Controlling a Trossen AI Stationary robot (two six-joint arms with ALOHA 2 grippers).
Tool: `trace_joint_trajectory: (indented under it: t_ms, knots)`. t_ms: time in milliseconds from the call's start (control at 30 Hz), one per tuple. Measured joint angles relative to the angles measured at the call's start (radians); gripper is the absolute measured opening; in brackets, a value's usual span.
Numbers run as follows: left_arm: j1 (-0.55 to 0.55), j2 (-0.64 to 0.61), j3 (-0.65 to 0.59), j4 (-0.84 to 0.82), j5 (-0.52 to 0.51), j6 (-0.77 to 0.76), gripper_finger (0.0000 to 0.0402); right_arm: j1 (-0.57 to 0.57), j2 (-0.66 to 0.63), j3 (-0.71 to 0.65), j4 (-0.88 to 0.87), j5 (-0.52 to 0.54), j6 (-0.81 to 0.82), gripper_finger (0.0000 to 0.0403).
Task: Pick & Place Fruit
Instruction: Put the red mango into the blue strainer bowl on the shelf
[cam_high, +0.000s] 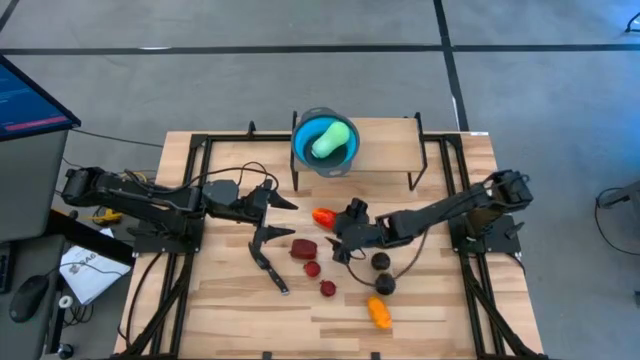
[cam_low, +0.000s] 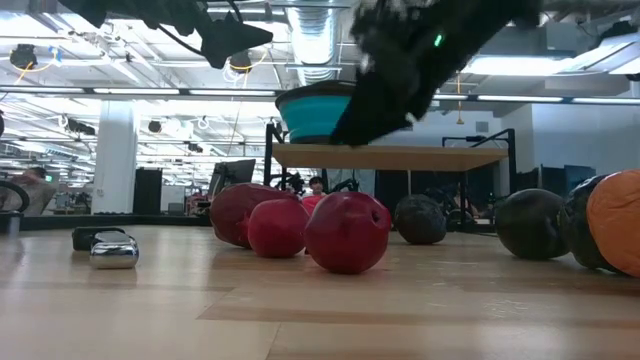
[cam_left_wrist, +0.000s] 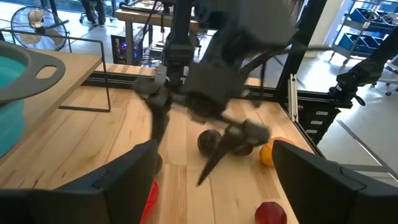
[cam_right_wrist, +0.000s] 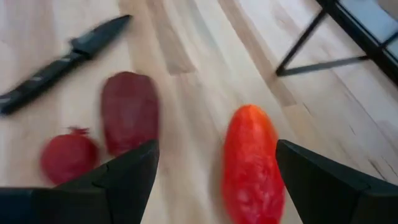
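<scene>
My right gripper (cam_high: 335, 234) (cam_right_wrist: 214, 186) hovers open above the table's middle. A red-orange fruit (cam_right_wrist: 252, 165) (cam_high: 323, 216) lies on the wood just ahead of it, nearer one finger, untouched. Beyond lie a dark red piece (cam_right_wrist: 129, 118) (cam_high: 304, 247) and a small red one (cam_right_wrist: 68, 155). A pale green fruit (cam_high: 328, 143) lies in the blue bowl (cam_high: 300, 150) on the raised shelf. Dark purple fruits (cam_high: 381, 261) and an orange one (cam_high: 378, 312) lie nearer the front. My left gripper (cam_high: 279, 220) (cam_left_wrist: 214, 180) waits open, raised, left of centre.
A black-handled knife (cam_high: 270, 268) (cam_right_wrist: 62, 62) lies left of the red pieces. The shelf's black legs (cam_high: 413, 175) stand just behind the fruit. A laptop (cam_high: 30, 100) and papers sit off the table's left. Bare wood lies toward the near left corner (cam_high: 220, 320).
</scene>
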Motion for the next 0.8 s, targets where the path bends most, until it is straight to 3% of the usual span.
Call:
trace_joint_trajectory:
  t_ms: [400, 700, 800]
  knots:
    - [0.000, 0.000, 0.000, 0.002, 0.000, 0.002, 0.0310, -0.104, 0.173, -0.005, 0.043, -0.047, 0.040, 0.0309]
    - [0.000, 0.000, -0.018, 0.000, 0.000, -0.005, 0.0310, -0.103, 0.180, -0.004, 0.056, -0.103, 0.073, 0.0205]
    - [0.006, 0.000, -0.034, -0.001, -0.001, -0.031, 0.0310, -0.074, 0.174, -0.017, 0.134, -0.102, 0.074, 0.0199]
